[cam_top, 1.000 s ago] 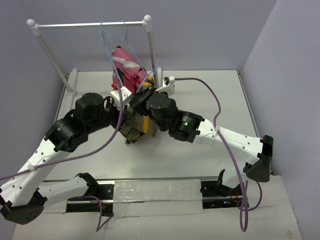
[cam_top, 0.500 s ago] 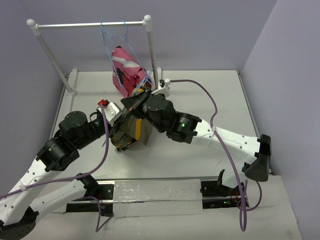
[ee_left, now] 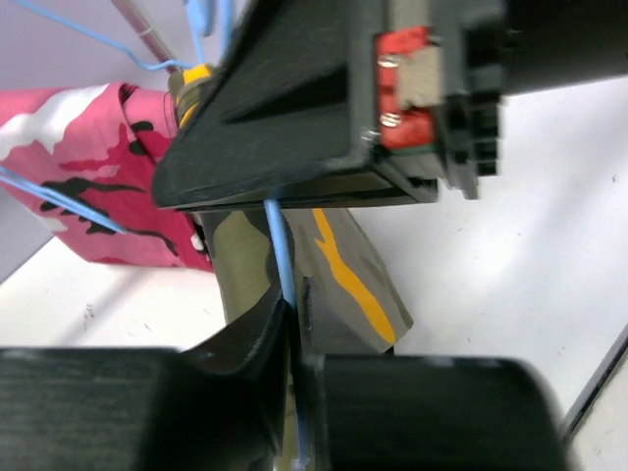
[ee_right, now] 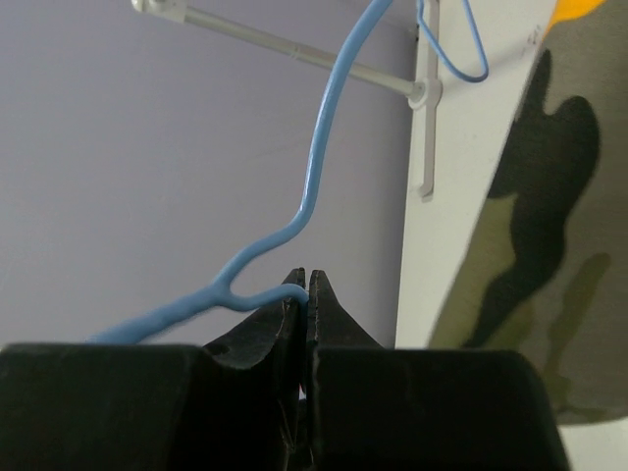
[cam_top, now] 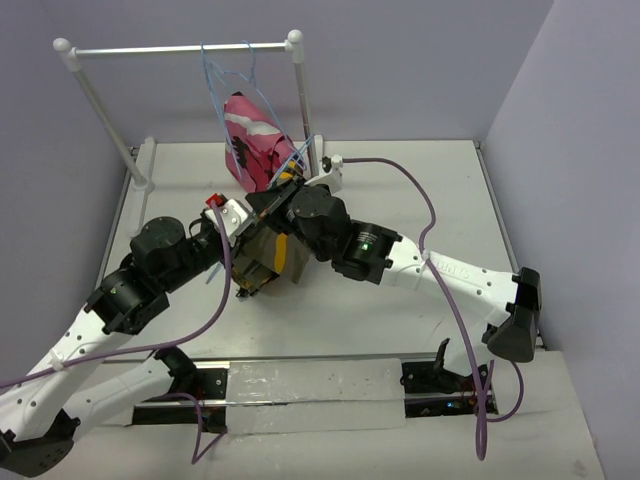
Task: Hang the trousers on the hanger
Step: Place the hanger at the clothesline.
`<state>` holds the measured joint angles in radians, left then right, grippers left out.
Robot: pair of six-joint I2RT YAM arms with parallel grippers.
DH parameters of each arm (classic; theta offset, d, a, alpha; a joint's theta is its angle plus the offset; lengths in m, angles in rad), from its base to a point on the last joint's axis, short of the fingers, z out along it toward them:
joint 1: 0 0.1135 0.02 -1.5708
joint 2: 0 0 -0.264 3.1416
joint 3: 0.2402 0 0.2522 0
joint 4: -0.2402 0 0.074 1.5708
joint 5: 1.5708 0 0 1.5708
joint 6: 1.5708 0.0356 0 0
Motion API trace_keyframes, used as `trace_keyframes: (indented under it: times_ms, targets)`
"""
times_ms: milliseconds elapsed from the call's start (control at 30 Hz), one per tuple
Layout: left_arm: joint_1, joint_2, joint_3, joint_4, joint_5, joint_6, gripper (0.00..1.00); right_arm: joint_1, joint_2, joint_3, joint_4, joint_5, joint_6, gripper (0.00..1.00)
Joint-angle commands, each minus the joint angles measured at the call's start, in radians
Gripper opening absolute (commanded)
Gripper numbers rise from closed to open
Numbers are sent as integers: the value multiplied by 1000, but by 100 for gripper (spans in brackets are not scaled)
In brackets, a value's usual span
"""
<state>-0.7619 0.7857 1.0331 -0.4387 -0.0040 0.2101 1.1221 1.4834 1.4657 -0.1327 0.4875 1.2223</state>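
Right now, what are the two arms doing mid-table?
Both grippers are shut on the blue wire hanger: the right gripper near the neck, the left gripper beside the trousers, which hang bunched between the arms. Whether they sit over the bar is hidden. A pink garment hangs on the rail behind.

I see matt cloth on the trousers (ee_left: 334, 304), smooth glossy wire on the hanger (ee_right: 316, 177), matt black plastic on my right gripper (ee_right: 307, 287).

Robot lab cell: white table (cam_top: 420, 190), garment rail (cam_top: 180, 48) (bare lilac walls (cam_top: 420, 60))
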Motion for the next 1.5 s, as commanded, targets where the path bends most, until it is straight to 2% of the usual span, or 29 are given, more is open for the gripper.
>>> trace_keyframes:
  times_ms: [0,267,500,667,800,1000,1133,1333,1467]
  targets:
    - [12,27,51,125,-97,24,0,16,0,37,68,-50,0,0]
    - [13,21,94,100,-131,-11,0,8,-12,1,77,-35,-11,0]
    - [15,26,157,67,-73,-64,0,-8,0,-10,114,-87,-10,0]
    - [22,24,171,26,-6,-137,0,-30,0,-47,205,-143,-26,11]
    - [34,21,165,-4,19,-199,0,-39,15,-41,217,-177,-32,20]
    - [54,30,192,-13,45,-284,0,-48,25,-42,237,-200,-35,27]
    - [64,35,197,-14,43,-292,0,-52,28,-42,238,-212,-36,31]
    - [77,35,201,-13,19,-286,0,-60,22,-49,229,-227,-32,47]
    - [87,28,204,-9,11,-269,0,-63,14,-52,228,-225,-43,52]
